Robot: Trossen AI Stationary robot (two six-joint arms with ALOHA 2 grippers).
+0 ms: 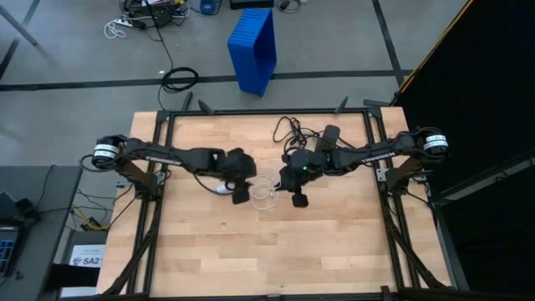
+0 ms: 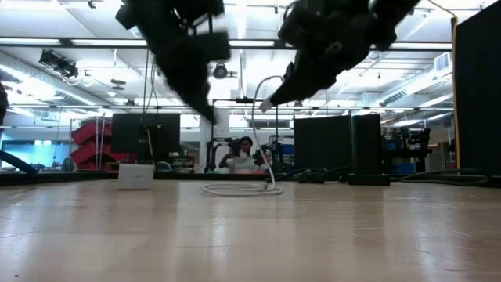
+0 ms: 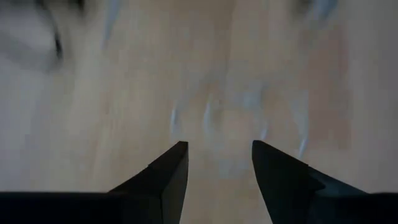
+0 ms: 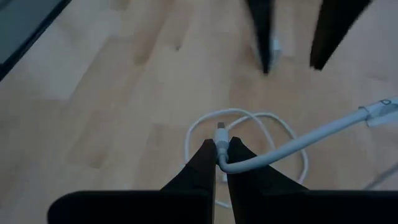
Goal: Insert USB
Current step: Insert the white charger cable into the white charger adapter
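Between our right tool's [image 4: 221, 151] closed fingers sat the USB's [image 4: 267, 155] white cable just behind its plug, lifted above the surface [image 1: 209, 251], its loop lying below. Just beside, our left tool [image 3: 217, 163] hovered, fingers apart, holding nothing.
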